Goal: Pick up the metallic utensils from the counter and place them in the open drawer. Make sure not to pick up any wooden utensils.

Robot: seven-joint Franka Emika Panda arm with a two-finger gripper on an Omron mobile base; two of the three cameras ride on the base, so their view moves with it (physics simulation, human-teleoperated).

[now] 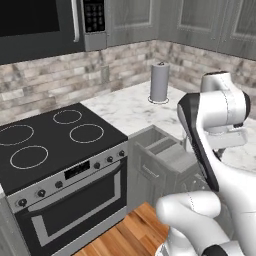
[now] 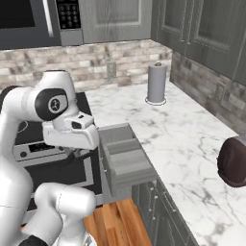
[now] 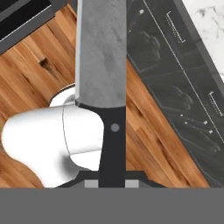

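From the left base view, the drawer stands pulled out of the grey cabinets beside the stove, its pale inside showing. Behind it the marble worktop runs back to a paper-towel roll near the wall. The white arm bends over the drawer's right side, and its hand is hidden behind its own body.

From the right base view, the drawer juts out over the wooden floor, just to the right of the arm's hand. The worktop stretches along the right, with the paper-towel roll at the back and a dark rounded thing at the right edge. The pincer is tucked under the hand, so I cannot make out its fingers here.

In the hand view, the knife runs up from the pincer, black handle low between the fingers, grey blade pointing away. The pincer is clamped on that handle. Beyond it lie the wooden floor and dark cabinet fronts.
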